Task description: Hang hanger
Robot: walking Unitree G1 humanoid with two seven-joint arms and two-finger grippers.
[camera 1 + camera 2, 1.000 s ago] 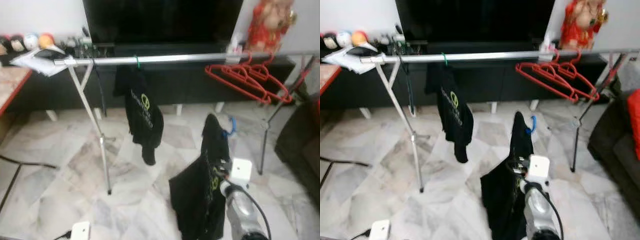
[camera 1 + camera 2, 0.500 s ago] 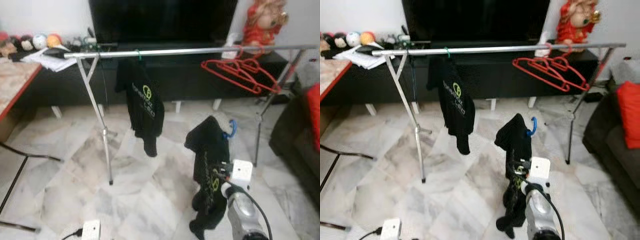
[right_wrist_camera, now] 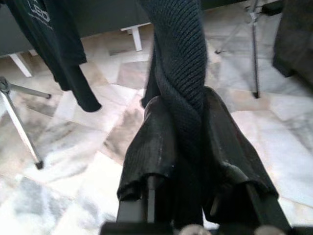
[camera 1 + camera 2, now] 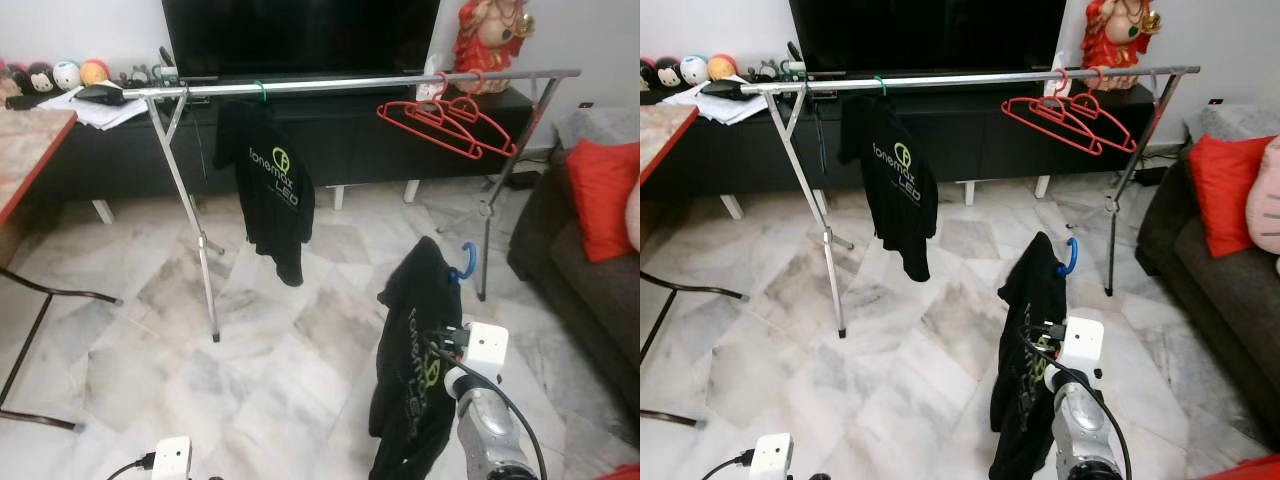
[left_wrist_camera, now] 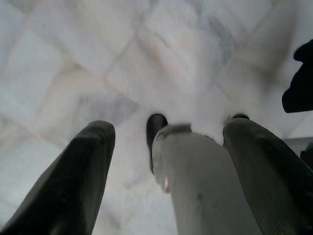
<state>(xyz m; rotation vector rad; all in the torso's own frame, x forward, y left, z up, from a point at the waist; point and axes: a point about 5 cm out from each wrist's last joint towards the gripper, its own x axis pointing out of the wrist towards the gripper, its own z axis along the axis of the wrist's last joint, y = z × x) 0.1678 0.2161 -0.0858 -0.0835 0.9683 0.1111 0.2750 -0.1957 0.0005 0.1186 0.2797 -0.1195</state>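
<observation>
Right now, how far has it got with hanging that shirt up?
One black shirt already hangs on the rail by a green hook. The right gripper has its jaws shut on a second black shirt on a blue hanger, low and short of the rail. Left: hooking it on, perhaps left of the red hangers.

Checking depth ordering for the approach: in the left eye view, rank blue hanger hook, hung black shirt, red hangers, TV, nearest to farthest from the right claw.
1. Blue hanger hook: just above the right claw, atop the held black garment.
2. Hung black shirt: ahead-left, on the rail.
3. Red hangers: ahead-right on the rail.
4. TV: behind the rail, against the wall.
</observation>
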